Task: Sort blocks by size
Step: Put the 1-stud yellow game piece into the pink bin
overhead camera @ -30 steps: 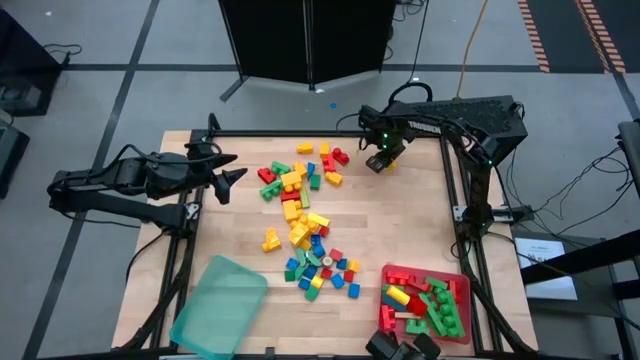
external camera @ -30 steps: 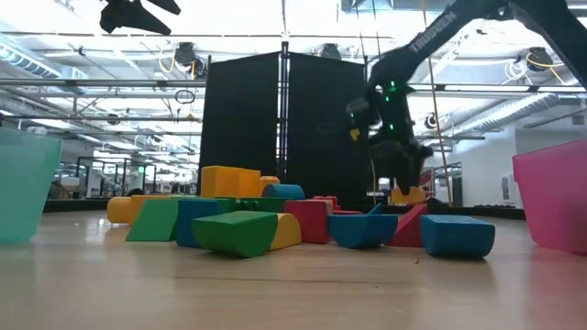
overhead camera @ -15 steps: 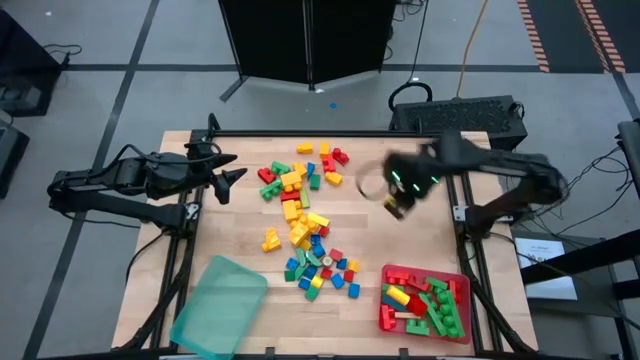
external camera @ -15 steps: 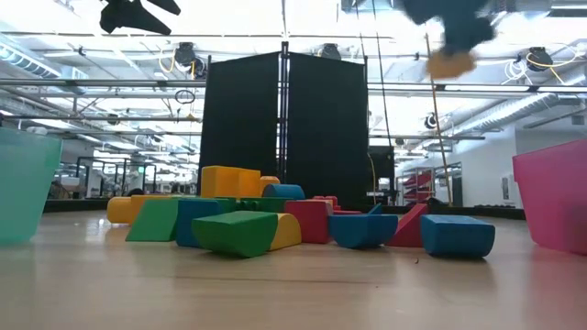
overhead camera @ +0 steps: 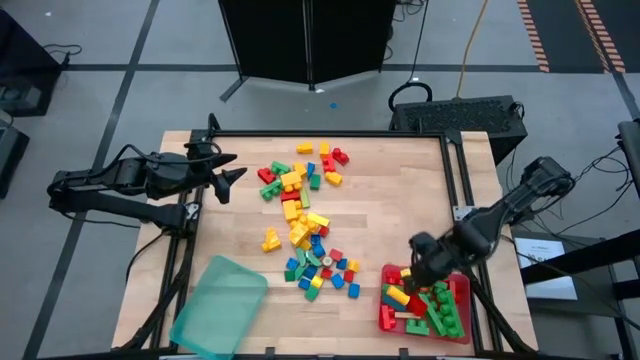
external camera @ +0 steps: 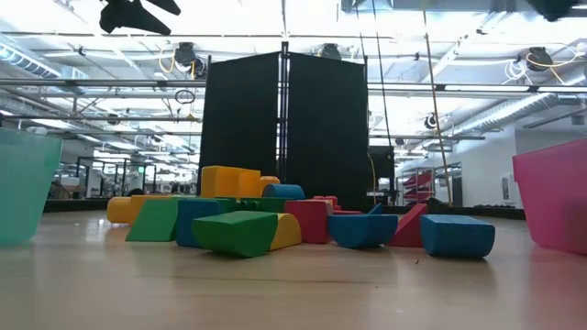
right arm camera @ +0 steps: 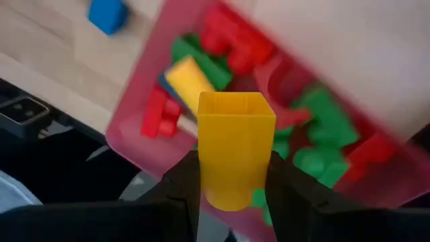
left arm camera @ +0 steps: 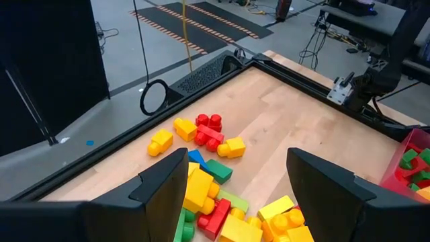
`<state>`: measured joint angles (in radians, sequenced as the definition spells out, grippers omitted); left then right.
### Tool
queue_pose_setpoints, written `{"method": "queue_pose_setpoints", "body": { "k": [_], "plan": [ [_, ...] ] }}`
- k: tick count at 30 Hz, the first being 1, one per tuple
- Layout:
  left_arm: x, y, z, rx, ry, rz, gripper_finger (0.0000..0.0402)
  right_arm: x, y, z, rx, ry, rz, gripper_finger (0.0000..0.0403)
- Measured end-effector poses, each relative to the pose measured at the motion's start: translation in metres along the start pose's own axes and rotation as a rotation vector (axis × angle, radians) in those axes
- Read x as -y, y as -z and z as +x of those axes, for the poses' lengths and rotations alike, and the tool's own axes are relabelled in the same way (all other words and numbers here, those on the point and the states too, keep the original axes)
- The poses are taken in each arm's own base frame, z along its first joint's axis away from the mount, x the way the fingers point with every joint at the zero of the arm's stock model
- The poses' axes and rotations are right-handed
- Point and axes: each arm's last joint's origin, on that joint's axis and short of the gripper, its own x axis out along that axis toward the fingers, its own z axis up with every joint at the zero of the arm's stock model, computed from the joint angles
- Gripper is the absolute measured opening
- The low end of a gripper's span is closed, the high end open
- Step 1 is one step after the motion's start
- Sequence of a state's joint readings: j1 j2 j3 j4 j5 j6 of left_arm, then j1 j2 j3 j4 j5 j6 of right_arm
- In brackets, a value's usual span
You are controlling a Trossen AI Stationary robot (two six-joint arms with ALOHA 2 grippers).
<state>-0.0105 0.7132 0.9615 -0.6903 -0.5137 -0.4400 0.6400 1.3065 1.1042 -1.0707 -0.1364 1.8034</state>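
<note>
A pile of red, yellow, green and blue blocks point(overhead camera: 300, 215) lies loose on the middle of the wooden table. Several more blocks rest in the red tray point(overhead camera: 460, 285) at the near right corner. My right gripper point(overhead camera: 418, 268) hangs over that tray's left part, shut on a yellow block point(right arm camera: 235, 144); in the high view the gripper hides part of the block. My left gripper point(overhead camera: 228, 172) waits open at the table's left edge, its fingers apart above the pile point(left arm camera: 222, 215). My right gripper pinches the yellow block between its two fingers, one on each of two opposite sides, near the block's end point(right arm camera: 232, 185) closest to the wrist. The fingers point(right arm camera: 181, 181) come from above, pointing steeply down. The block is lifted clear, over the red tray.
A translucent teal tray point(overhead camera: 218, 305) lies at the near left corner. A black frame rail point(overhead camera: 452, 180) borders the table's right side. Bare wood lies between the pile and the right rail, and along the far right.
My right gripper has swung from the table's far edge toward the near right corner, rolling its wrist and rising out of the low view. It has carried the yellow block clear of the table until it hangs over the red tray.
</note>
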Motion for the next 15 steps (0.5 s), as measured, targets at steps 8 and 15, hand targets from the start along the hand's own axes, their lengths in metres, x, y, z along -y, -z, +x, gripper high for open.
{"method": "queue_pose_setpoints", "body": {
  "k": [8,15],
  "plan": [
    [0.0,0.0,0.0,0.0,0.0,0.0,0.0255,0.004,0.043,0.031,-0.125,-0.007,-0.008,0.0112],
    [0.0,0.0,0.0,-0.001,0.003,0.0,0.0255,0.007,0.056,0.04,-0.148,0.041,0.005,0.0214]
  ]
}}
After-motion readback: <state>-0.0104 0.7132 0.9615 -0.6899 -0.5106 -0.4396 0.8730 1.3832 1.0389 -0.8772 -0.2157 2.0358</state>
